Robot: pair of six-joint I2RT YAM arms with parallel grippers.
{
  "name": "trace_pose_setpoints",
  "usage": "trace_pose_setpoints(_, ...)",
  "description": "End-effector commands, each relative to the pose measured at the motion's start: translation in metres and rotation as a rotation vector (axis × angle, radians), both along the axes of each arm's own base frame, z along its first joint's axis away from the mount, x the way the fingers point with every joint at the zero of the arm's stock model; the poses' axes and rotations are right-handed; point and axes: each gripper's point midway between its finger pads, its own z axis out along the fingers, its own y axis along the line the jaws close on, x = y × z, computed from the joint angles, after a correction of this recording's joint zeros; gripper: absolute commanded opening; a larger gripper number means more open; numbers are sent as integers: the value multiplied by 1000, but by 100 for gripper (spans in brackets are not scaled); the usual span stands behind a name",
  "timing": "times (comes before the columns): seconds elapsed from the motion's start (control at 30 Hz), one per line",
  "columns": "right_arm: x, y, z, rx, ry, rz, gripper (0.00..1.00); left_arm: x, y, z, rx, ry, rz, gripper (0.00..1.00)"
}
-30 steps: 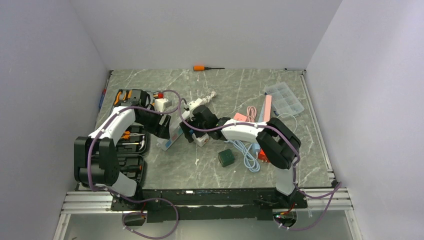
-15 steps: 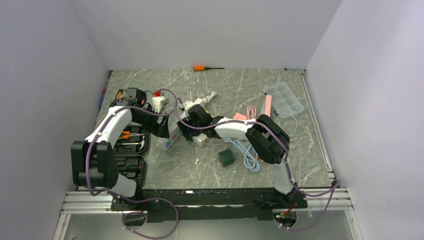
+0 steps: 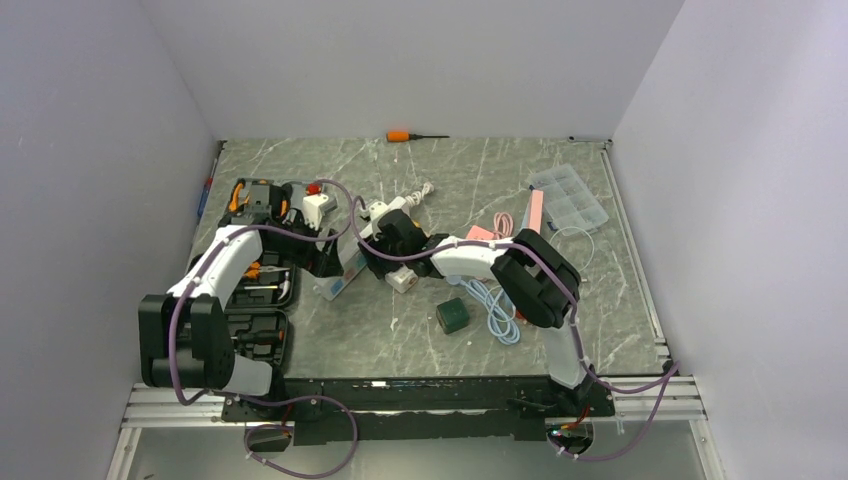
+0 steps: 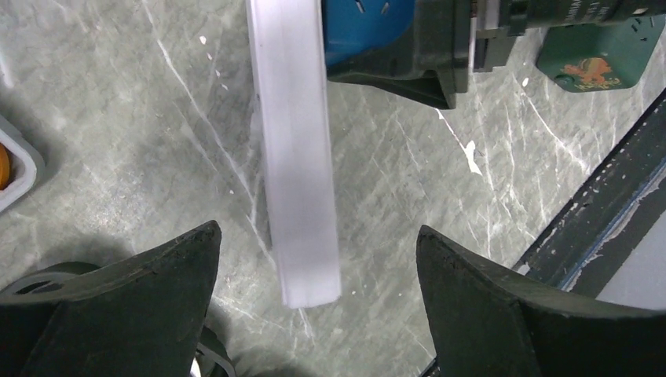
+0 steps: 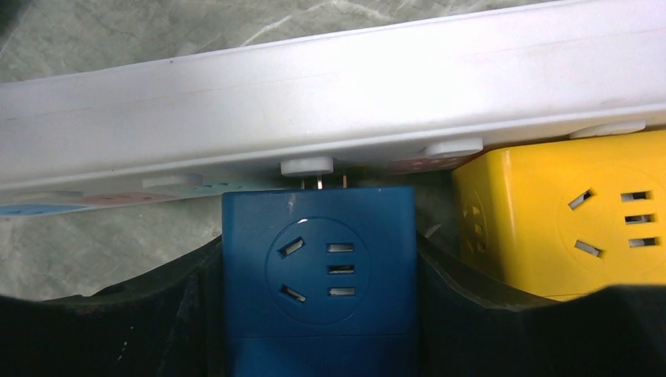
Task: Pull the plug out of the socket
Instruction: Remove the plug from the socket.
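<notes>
The socket is a long white power strip (image 5: pixel 330 86) lying on the marble table, its near end (image 4: pixel 297 173) showing in the left wrist view. A blue cube plug (image 5: pixel 318 267) sits in it, with a short length of its metal prongs (image 5: pixel 320 182) bare at the strip. My right gripper (image 5: pixel 316 243) is shut on the blue plug, one finger pressed on each side. A yellow cube plug (image 5: pixel 565 212) sits in the strip just to the right. My left gripper (image 4: pixel 318 232) is open, its fingers either side of the strip's end without touching it.
A green box (image 3: pixel 452 315) and a coiled cable (image 3: pixel 495 310) lie right of the strip. A black tool case (image 3: pixel 262 300) is at the left, a clear organiser (image 3: pixel 568 195) at the back right and an orange screwdriver (image 3: pixel 405 135) at the back wall.
The right gripper has moved left and closed onto the blue plug. The left gripper has opened wider and stays over the strip's end.
</notes>
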Motion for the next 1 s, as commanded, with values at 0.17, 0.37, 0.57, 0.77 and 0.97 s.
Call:
trace_pose_setpoints(0.17, -4, 15, 95, 220, -114, 46, 10, 18, -5, -5, 11, -97, -56, 97)
trace_pose_setpoints(0.37, -6, 23, 116, 287, -118, 59, 9, 20, -20, -7, -17, -54, -82, 99)
trace_pose_setpoints(0.57, -4, 28, 133, 324, -141, 61, 8, 12, -39, -11, -13, -53, -140, 97)
trace_pose_setpoints(0.77, -7, 33, 140, 349, -141, 71, 8, 24, -30, -23, 53, -28, -76, 78)
trace_pose_setpoints(0.97, -11, 34, 136, 351, -132, 73, 7, 40, -15, -25, 157, -94, 1, 61)
